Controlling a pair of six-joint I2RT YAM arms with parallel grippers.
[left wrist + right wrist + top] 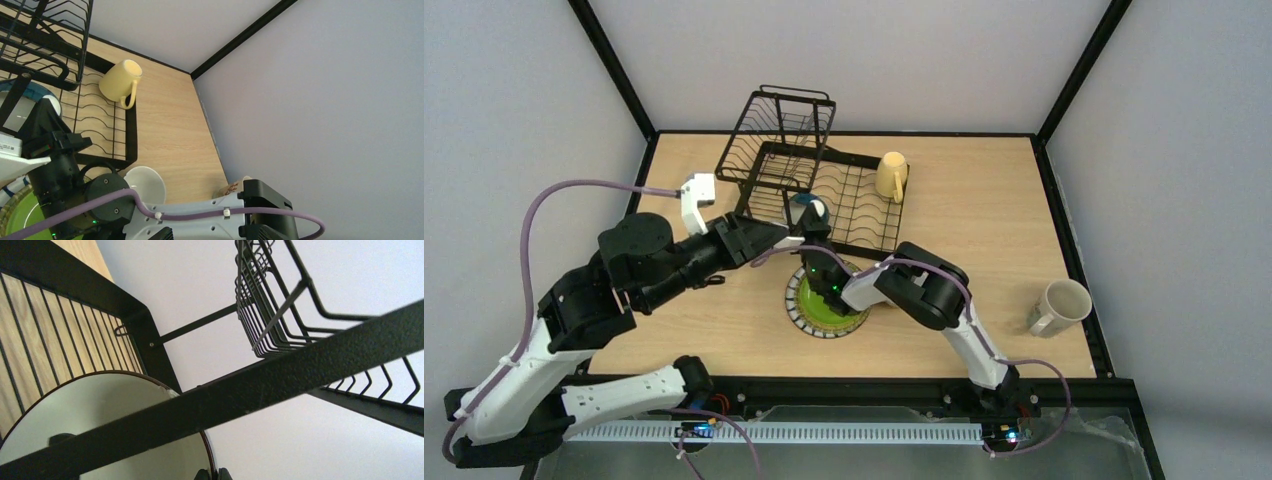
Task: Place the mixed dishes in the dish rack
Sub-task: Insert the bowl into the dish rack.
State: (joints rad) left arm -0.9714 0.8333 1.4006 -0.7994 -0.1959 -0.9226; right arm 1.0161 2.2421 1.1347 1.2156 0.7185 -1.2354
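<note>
You are setting the blue bowl (802, 206) into the rack (864, 200) at centre frame, with the right claw (211, 475) seemingly pinching its rim and the left claw (776, 238) spread wide, so letting go is coming next.

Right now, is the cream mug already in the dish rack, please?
No, the cream mug sits on the table by its right edge, apart from the dish rack.

We see a pale wooden bench (984, 200) with a black border (944, 133) running along its edges. Plain light grey walls close it in: a back wall (854, 50), a left wall (514, 120) and a right wall (1194, 150). Two black posts (614, 65) slant up from the far corners, where the walls meet. The light is soft and even, and we find only faint shadows on the wood
</note>
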